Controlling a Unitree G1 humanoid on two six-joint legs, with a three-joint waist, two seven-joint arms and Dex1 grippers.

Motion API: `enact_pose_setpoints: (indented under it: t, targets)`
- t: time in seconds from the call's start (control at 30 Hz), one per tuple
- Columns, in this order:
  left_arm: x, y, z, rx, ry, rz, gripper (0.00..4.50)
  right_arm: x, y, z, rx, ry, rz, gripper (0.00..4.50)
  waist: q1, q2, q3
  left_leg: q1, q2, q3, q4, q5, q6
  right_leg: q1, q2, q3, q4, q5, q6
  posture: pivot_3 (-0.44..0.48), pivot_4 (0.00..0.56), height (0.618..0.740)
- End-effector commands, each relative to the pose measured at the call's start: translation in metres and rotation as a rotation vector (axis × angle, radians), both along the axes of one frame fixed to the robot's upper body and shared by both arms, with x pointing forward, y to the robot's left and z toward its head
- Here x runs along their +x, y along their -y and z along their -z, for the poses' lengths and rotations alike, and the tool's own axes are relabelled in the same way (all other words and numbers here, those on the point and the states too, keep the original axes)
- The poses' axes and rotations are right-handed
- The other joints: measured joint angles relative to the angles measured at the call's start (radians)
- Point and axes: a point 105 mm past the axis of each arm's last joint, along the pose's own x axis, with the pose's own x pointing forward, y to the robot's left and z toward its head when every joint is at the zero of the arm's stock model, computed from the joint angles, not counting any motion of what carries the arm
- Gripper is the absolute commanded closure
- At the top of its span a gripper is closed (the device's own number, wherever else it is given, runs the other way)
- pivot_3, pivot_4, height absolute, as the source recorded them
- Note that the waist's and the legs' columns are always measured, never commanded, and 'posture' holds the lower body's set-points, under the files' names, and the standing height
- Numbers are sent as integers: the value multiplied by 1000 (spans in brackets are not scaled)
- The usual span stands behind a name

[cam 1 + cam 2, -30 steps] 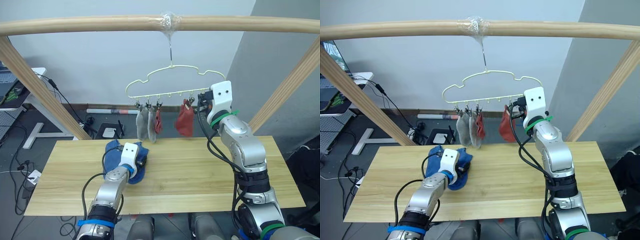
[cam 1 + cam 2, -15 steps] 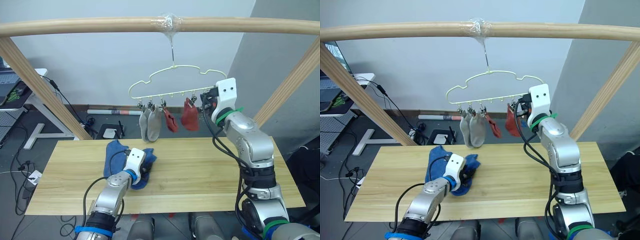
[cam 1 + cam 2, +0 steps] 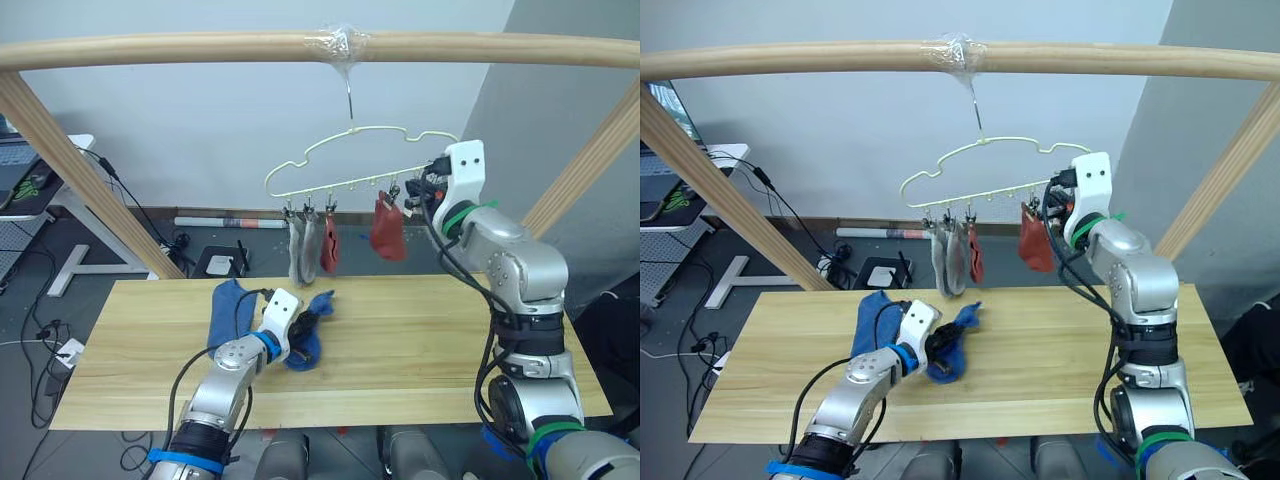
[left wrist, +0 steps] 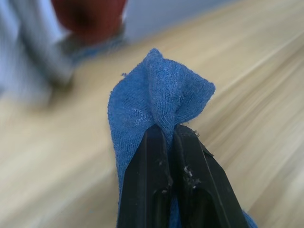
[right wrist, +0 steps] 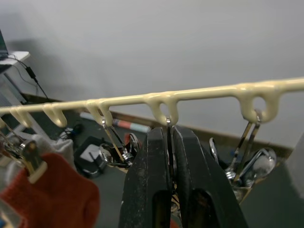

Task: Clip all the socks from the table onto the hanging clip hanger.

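Note:
My left gripper is shut on a blue sock, pinching a fold of it just above the table. A second blue sock lies flat to its left. The cream clip hanger hangs tilted from the pole, its right end higher. Two grey socks and a rust-red sock are clipped at its left. Another rust-red sock hangs further right. My right gripper is at the hanger's right end, shut on a metal clip's wire under the bar.
A round wooden pole frame spans overhead, with slanted legs at the left and right. Empty metal clips hang beside my right gripper. Behind the table, on the floor at the left, are a desk foot and cables.
My left gripper has closed on the blue sock and drawn it rightwards off the other one. My right gripper has pulled the hanger's right end right and up, and the hanging socks have swung.

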Motion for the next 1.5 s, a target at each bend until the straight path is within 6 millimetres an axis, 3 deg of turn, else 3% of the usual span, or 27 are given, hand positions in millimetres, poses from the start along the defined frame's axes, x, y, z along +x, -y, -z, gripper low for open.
enact_pose_setpoints:
  t: [0.03, 0.13, 0.33, 0.53, 1.07, 1.5]
  targets:
    - [-6, 26, -53, -49, 250, 147, 4476, 1, 17, -8, 133, -110, 30, 4500, 1, 0, 0, -1, 0, 0, 0, 0, 0, 0, 0, 0, 0, 0, 0, 33, 185, 740]
    - [-11, 40, -71, -2, 419, 216, 4476, -1, 14, -6, 245, -242, 8, 4500, 2, 0, 0, -1, 0, 0, 0, 0, 0, 0, 0, 0, -1, 0, -1, 33, 183, 740]
    - [1, 65, -93, 22, 579, 242, 4476, -10, 5, -4, 337, -389, -51, 4500, 4, 0, 0, -5, 0, 0, 0, 0, 0, -3, 0, -1, -1, 0, -1, 27, 172, 740]
    - [20, 81, -106, -10, 615, 178, 4476, -15, -2, -6, 368, -418, -59, 4500, -1, 1, 0, -6, -1, -1, 1, 0, 0, -4, 0, -1, -1, 0, 0, 27, 172, 740]
    - [25, 93, -123, -72, 672, 164, 4476, -16, -4, -6, 389, -416, -56, 4500, -2, 1, -1, -10, -1, -1, 1, 0, 0, -9, -1, -2, 1, 0, 0, 20, 172, 740]
    - [20, 106, -127, -100, 657, 208, 4500, -28, -6, -26, 463, -326, -210, 40, -7, 1, -1, -12, -1, 0, 1, 0, 1, -13, -1, 0, 4, 0, 0, 11, 179, 740]
